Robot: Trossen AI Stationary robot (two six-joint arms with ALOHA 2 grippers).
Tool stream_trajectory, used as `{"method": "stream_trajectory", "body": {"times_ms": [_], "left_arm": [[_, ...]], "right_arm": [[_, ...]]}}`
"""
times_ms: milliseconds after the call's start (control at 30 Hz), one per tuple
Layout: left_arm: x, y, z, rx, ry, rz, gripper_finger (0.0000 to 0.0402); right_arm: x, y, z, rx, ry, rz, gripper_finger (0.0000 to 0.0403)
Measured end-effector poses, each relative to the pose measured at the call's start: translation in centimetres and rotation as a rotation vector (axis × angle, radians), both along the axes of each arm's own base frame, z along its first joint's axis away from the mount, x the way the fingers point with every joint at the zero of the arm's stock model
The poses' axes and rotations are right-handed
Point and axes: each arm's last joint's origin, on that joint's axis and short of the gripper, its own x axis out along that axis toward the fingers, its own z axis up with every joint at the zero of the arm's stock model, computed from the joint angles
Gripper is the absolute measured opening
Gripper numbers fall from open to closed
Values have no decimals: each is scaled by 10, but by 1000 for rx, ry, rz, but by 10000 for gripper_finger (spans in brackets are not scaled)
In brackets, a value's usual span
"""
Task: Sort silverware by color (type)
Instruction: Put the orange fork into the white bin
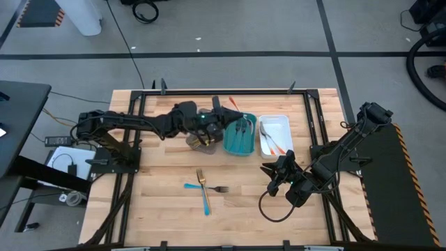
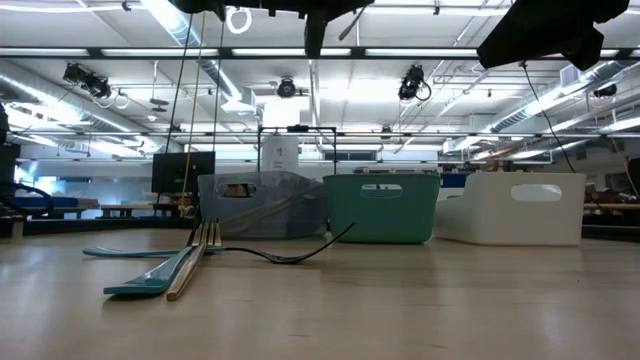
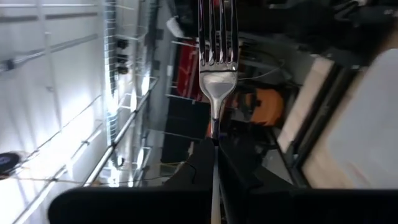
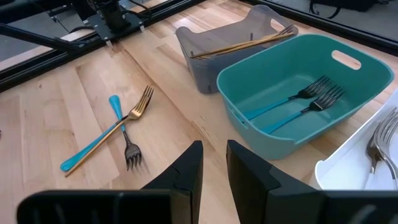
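The left hand (image 1: pixel 224 111), clamped on an orange-handled silver fork (image 3: pixel 217 59), hovers above the grey-brown tray (image 1: pixel 198 139) and teal tray (image 1: pixel 230 143). It should probably carry on rightward to the white tray (image 1: pixel 284 122), which holds matching pieces, and lower before releasing. On the counter (image 1: pixel 167 195) a gold fork (image 1: pixel 201 180) crosses a blue-handled fork (image 1: pixel 207 189). The right hand (image 1: pixel 273 180) waits, fingers slightly parted, empty.

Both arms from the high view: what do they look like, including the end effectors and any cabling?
Both arms are dark, slim and jointed. The left arm carries a small green light near its wrist. A black cable loops on the table below the right arm. The right end effector has two flat, dark, blunt fingers. The left end effector shows dark too. No markings are readable.
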Motion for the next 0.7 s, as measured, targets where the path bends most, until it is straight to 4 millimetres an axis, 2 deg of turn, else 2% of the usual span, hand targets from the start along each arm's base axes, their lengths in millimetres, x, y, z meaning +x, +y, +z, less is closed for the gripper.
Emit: {"method": "stream_trajectory", "body": {"times_ms": [233,500,700], "left_arm": [[-1,0,13,34,-99,13,17],[5,7,37,-55,63,-33,17],[4,14,40,-91,114,-87,17]], "right_arm": [[0,0,0,-1,-2,3,79],[1,1,1,11,-8,7,79],[1,1,0,24,0,16,79]]}}
